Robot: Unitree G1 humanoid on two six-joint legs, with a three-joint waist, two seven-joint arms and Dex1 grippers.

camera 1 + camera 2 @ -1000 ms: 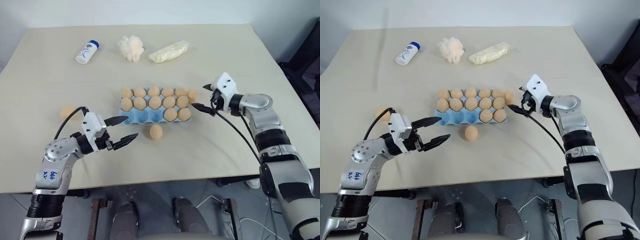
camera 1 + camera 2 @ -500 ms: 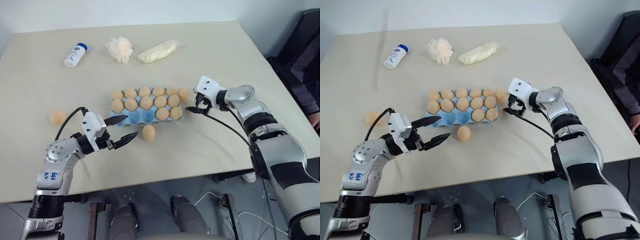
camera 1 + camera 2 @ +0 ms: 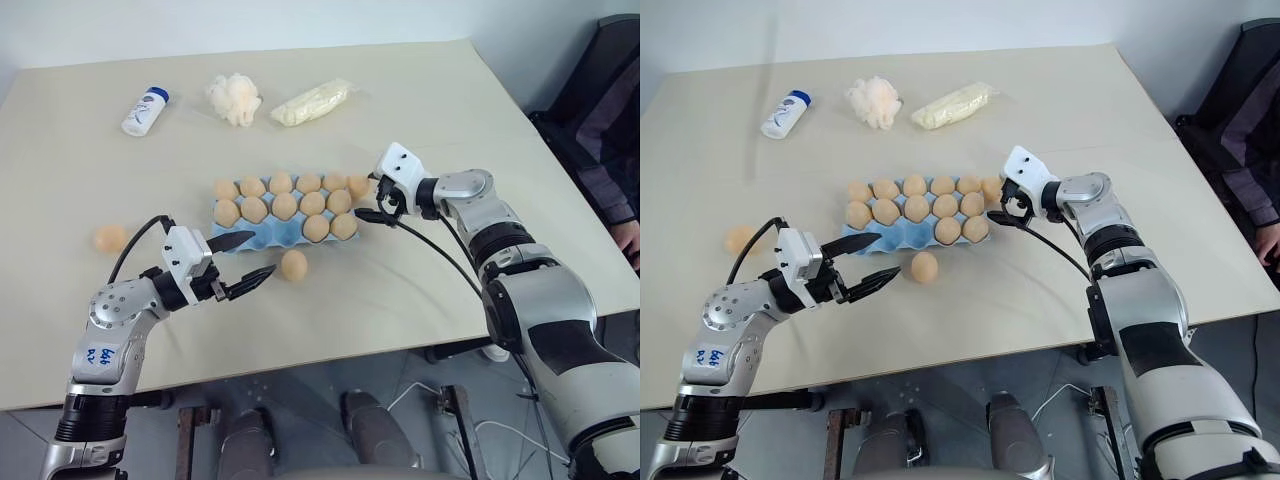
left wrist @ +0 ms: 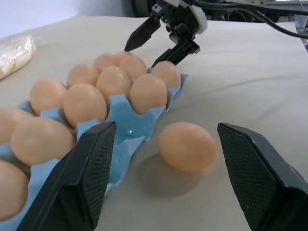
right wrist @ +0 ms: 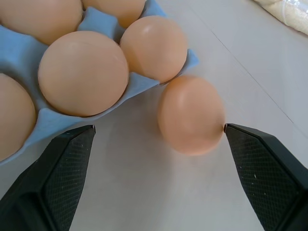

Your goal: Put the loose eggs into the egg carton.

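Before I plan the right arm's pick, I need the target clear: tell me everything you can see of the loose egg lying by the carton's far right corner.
The loose egg is smooth, matte and light brown, unmarked and whole. It lies on its side on the beige table, just off the far right corner of the light-blue egg carton, close beside it; whether they touch I cannot tell. The right gripper stands open around it, one finger right at its side.

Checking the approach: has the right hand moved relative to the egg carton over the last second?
Yes. The right hand has closed in leftward on the egg carton's right end, fingers open around the loose egg lying there.
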